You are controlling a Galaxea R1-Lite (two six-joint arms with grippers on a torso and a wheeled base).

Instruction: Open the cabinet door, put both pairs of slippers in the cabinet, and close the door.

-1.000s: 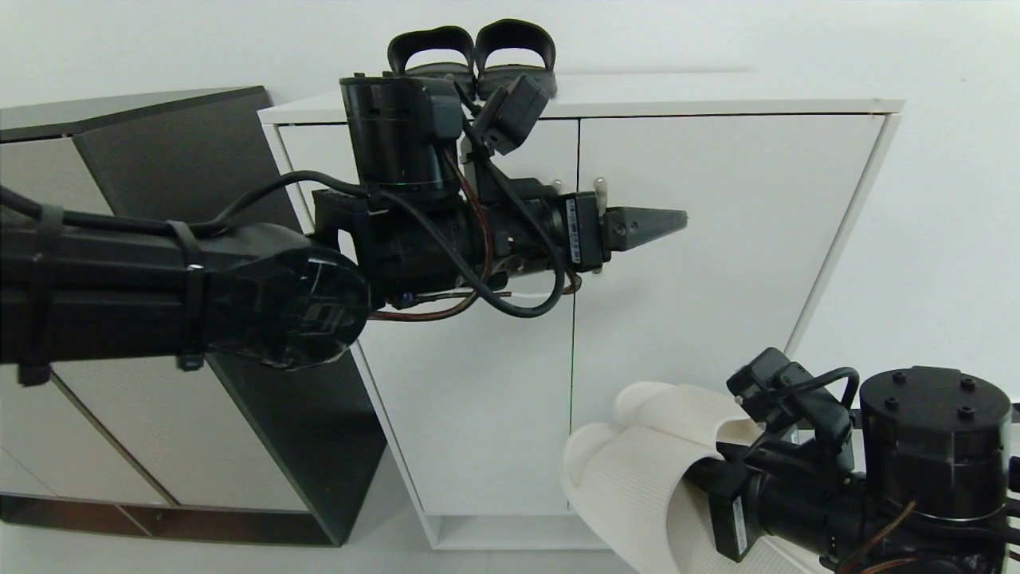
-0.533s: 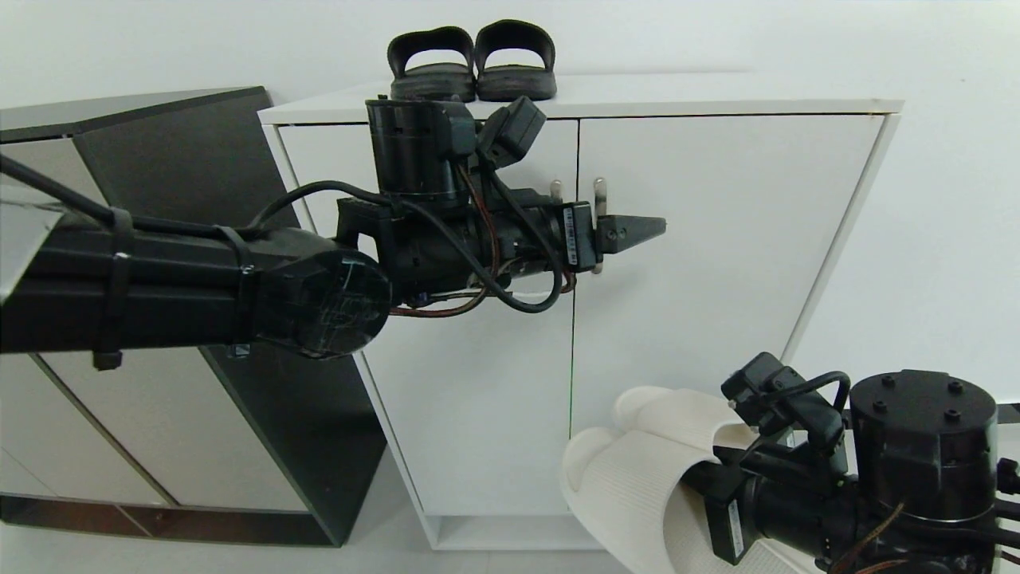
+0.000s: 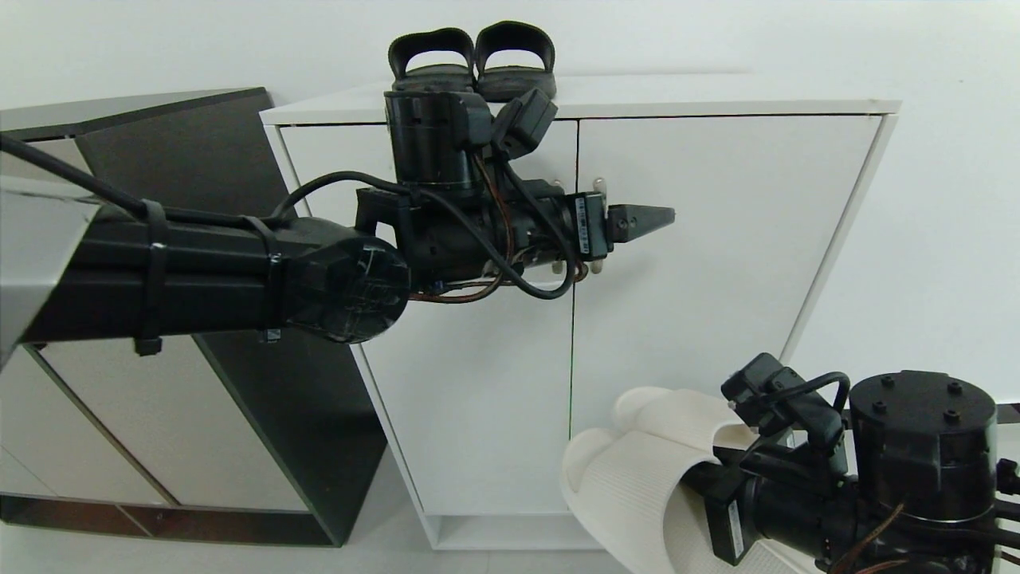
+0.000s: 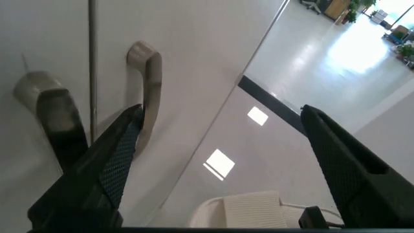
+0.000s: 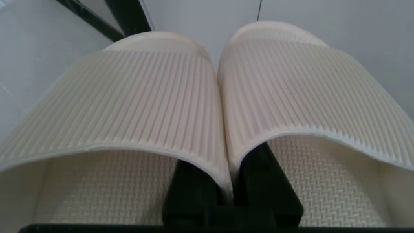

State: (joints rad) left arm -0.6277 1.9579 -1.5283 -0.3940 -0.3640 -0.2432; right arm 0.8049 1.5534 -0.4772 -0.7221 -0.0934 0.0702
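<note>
Cabinet [image 3: 717, 239] shut, black slippers [image 3: 472, 52] on top, white wall [image 3: 159, 40] behind; L jaws wide, R jaws clamp white slippers [image 3: 637, 470].

- The cabinet [image 3: 717, 239] is plain white, with a thin dark seam between its doors.
- Its handles [image 4: 147, 77] are brushed grey metal.
- The black slippers [image 3: 472, 56], at 12 o'clock in the head view, are matte black all over.
- The cream slippers [image 5: 213, 97], at 5 o'clock, have fine ribbing across the straps and a small zigzag tread on the insoles.
- The left gripper [image 3: 668, 214] is black; its jaws carry a fine cross-hatch on their inner faces.
- The right gripper [image 5: 229, 194] is black.
- The neighbouring unit [image 3: 239, 159], at 9 o'clock, has black sides and matte grey fronts.
- The floor [image 4: 310, 71] is pale and glossy, crossed by a black stripe.
</note>
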